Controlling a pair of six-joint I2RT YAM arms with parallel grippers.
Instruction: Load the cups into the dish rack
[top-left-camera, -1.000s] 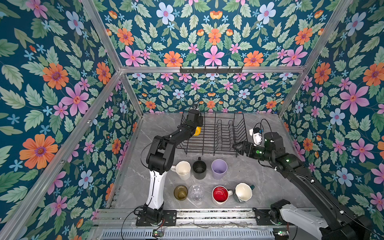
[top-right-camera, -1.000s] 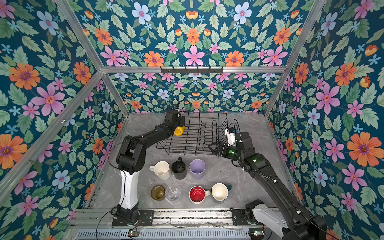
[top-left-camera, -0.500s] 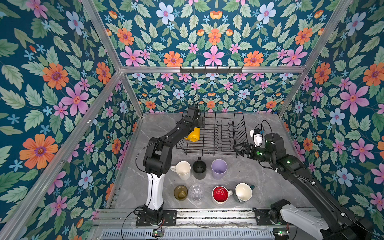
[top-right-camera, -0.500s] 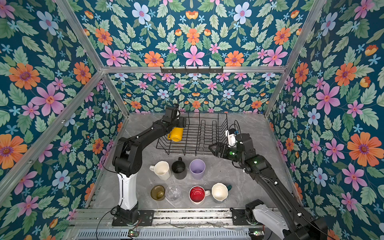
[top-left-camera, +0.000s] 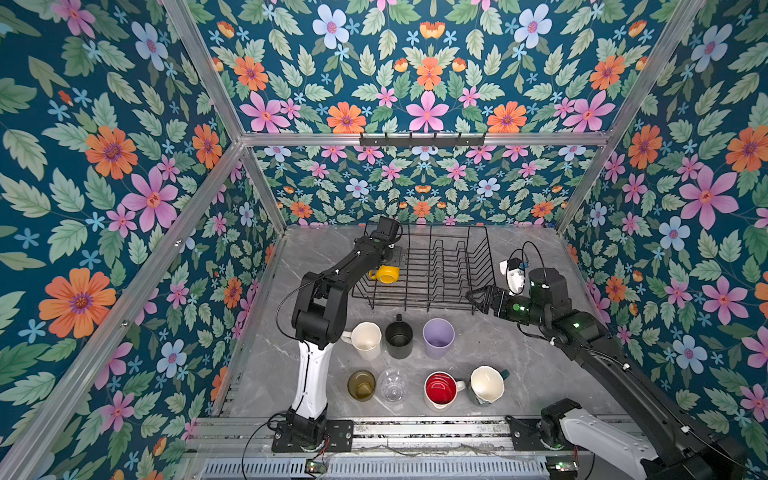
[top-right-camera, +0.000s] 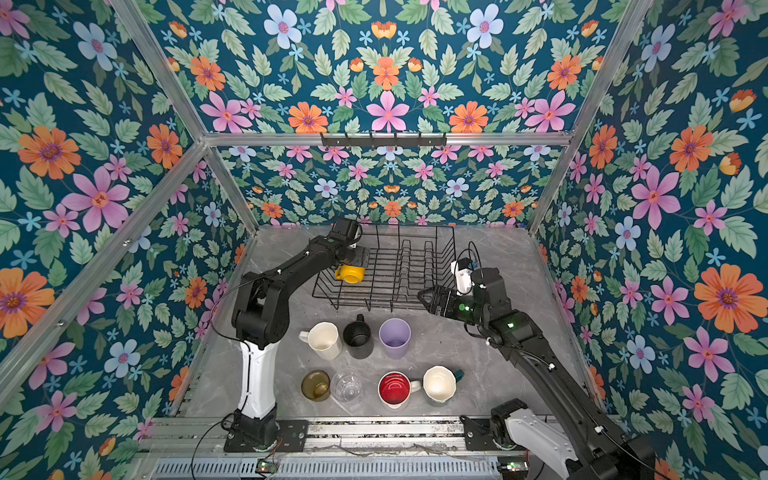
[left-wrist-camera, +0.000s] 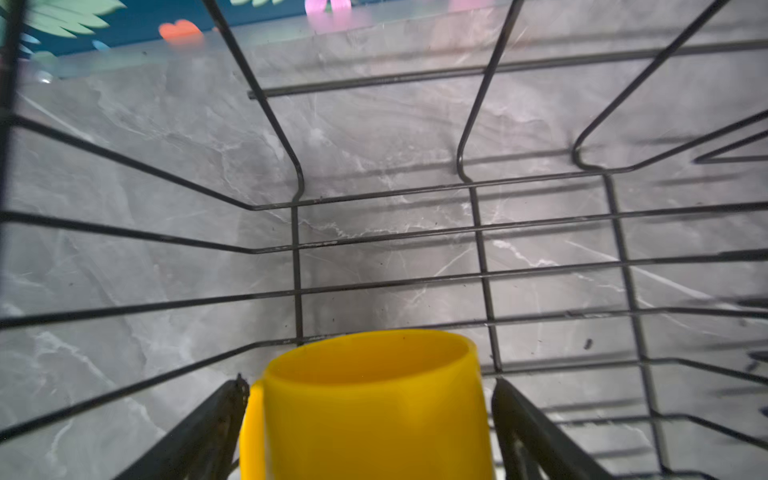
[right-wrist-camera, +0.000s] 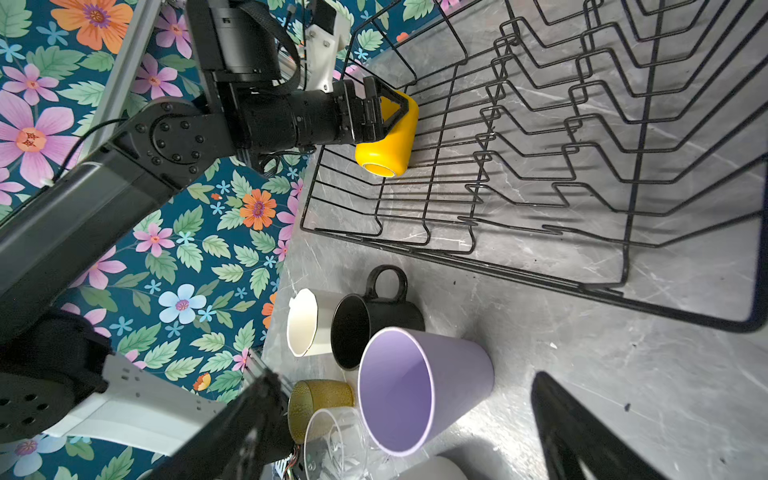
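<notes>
The black wire dish rack (top-left-camera: 419, 308) stands at the back of the table. A yellow mug (top-left-camera: 384, 274) rests in its left end, tipped over. My left gripper (top-left-camera: 395, 258) is open around the mug, and the left wrist view shows a gap between mug (left-wrist-camera: 374, 415) and fingers (left-wrist-camera: 523, 432). My right gripper (top-left-camera: 471, 297) hovers open and empty by the rack's front right corner. In front of the rack stand a cream mug (top-left-camera: 365, 338), a black mug (top-left-camera: 399, 338) and a lilac tumbler (top-left-camera: 438, 336). Nearer still are an olive glass (top-left-camera: 360, 384), a clear glass (top-left-camera: 392, 386), a red-inside mug (top-left-camera: 440, 388) and a teal-outside mug (top-left-camera: 486, 384).
Upright plate dividers (top-left-camera: 446, 266) fill the rack's middle and right. A black hook rail (top-left-camera: 422, 139) hangs on the back wall. Floral walls close in the left, back and right. The arm bases sit on a metal rail (top-left-camera: 415, 432) at the front edge.
My left gripper carried the yellow mug down into the rack's left end and opened its jaws off it. The right arm has stayed put.
</notes>
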